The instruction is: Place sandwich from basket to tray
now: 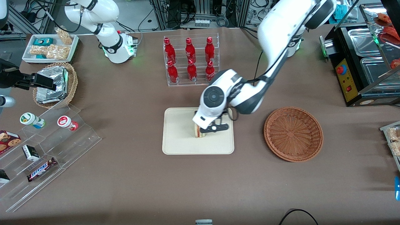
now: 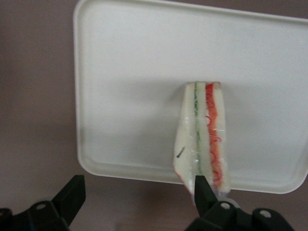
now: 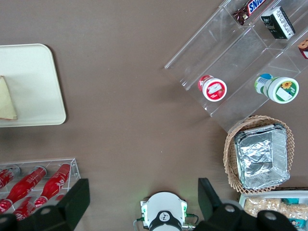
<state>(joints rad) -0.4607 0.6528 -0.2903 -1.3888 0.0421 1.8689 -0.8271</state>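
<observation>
Tabletop: brown cloth (image 1: pixel 131 187) covers the table, and its nearest stretch to the front camera is bare brown fabric.
Tray: cream-beige tray (image 1: pixel 175 143) lies flat about mid-table, nearer the front camera than the rack of red bottles (image 1: pixel 190 61).
Sandwich: sandwich (image 1: pixel 198 132) stands on edge on the tray, about mid-depth of it, about midway between its left and right sides; in the wrist view the sandwich (image 2: pixel 204 139) shows white bread with a green and a red filling layer.
Gripper: gripper (image 1: pixel 212 127) hangs well above the tray, right over the sandwich; its fingers (image 2: pixel 70 195) are spread wide, one well clear of the sandwich, the other at the sandwich's narrow end, where I cannot tell whether it touches.
Arm pose: left arm (image 1: pixel 275 47) reaches down from the working arm's end of the table, bends at a rounded joint over the tray's rim nearest the bottles, and points its wrist steeply downward.
Basket: reddish-brown wicker basket (image 1: pixel 293 133) sits beside the tray, apart from it, toward the working arm's end; nothing is seen in it.
Other goods: tan basket with foil packs (image 1: pixel 56 84) and clear stepped shelf of snacks (image 1: pixel 47 150) lie toward the parked arm's end.
</observation>
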